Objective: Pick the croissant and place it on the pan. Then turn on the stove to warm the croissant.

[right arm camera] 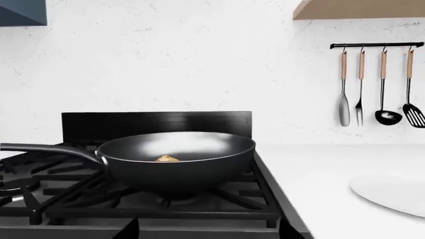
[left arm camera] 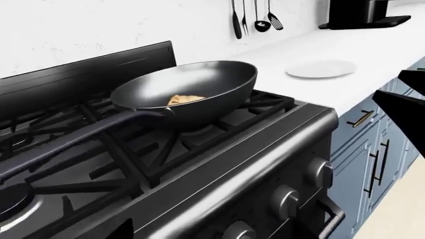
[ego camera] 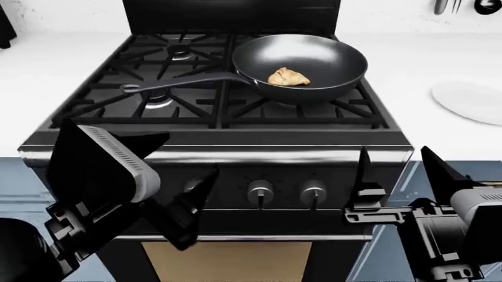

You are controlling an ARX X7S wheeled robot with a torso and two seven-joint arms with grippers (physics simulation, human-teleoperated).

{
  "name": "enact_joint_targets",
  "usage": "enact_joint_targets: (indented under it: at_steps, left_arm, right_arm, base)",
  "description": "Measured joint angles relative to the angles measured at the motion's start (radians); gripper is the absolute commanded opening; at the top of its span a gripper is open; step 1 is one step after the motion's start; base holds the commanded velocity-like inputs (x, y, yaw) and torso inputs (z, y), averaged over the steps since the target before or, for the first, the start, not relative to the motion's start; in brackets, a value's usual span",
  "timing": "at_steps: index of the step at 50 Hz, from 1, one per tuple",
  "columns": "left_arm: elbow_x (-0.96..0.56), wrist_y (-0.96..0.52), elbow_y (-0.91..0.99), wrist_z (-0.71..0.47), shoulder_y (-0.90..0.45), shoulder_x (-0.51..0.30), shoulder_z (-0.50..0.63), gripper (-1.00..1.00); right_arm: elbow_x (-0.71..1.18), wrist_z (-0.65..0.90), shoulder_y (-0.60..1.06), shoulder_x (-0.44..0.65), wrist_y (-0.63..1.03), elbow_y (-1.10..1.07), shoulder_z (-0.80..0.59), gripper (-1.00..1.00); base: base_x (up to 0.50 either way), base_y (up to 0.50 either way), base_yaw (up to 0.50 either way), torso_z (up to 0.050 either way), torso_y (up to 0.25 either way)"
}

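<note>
**Desk:** What does the head view show, left to right?

**Photographer:** The left gripper (ego camera: 184, 176) hangs low in front of the stove (ego camera: 216, 147), fingers spread wide and holding nothing, right over the left end of the front panel. Next come two silver knobs (ego camera: 260, 191), side by side near the panel's middle. Farthest right, the right gripper (ego camera: 404, 170) sits below the counter edge, its two dark fingers wide apart and empty too.

**Desk:** And the croissant?

**Photographer:** The croissant (ego camera: 288, 76) lies inside the pan (ego camera: 330, 56), on the bowl's floor. The pan rests on the grates at the right rear of the cooktop, its long handle (ego camera: 180, 86) running leftward across the centre. A white plate (ego camera: 471, 100) sits bare on the counter to the right.

**Desk:** So the placing looks done. What does the next move turn on?

**Photographer:** The knobs, I judge. They lie just right of the left gripper's fingertips, at about the same height, and just left of the right gripper. The left arm appears no nearer. One knob seems partly hidden behind its finger; which knob feeds the burner under the pan cannot be told.

**Desk:** The wrist cameras?

**Photographer:** The left wrist view catches the knobs along the stove's front and the pastry in the pan (left arm camera: 199, 84); the right one sees only a tan tip over the rim.
</note>
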Motion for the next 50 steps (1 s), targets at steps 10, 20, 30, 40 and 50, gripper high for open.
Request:
enact_joint_targets:
  at_steps: [10, 20, 30, 40, 50]
  left_arm:
    - [0.028, 0.016, 0.017, 0.021, 0.030, -0.004, 0.012, 1.00]
    - [0.042, 0.025, 0.031, 0.028, 0.050, -0.006, 0.024, 1.00]
    - [0.057, 0.038, 0.040, 0.033, 0.074, -0.007, 0.033, 1.00]
    - [0.082, 0.054, 0.043, 0.045, 0.096, -0.008, 0.042, 1.00]
    - [0.110, 0.076, 0.041, 0.060, 0.126, -0.013, 0.045, 1.00]
  right_arm:
    - [-0.003, 0.028, 0.002, -0.005, 0.010, 0.002, 0.004, 1.00]
    - [-0.028, 0.066, -0.017, -0.011, 0.008, 0.005, 0.016, 1.00]
    - [-0.034, 0.092, -0.037, -0.010, 0.017, 0.006, 0.027, 1.00]
    - [-0.055, 0.106, -0.031, 0.004, 0.043, 0.009, 0.006, 1.00]
    - [-0.060, 0.114, -0.011, 0.013, 0.067, 0.013, -0.012, 1.00]
  base:
    - [0.00, 0.00, 0.00, -0.050, 0.000]
    - [0.00, 0.00, 0.00, -0.050, 0.000]
    - [0.00, 0.00, 0.00, -0.050, 0.000]
    - [0.00, 0.00, 0.00, -0.050, 0.000]
    - [0.00, 0.00, 0.00, -0.050, 0.000]
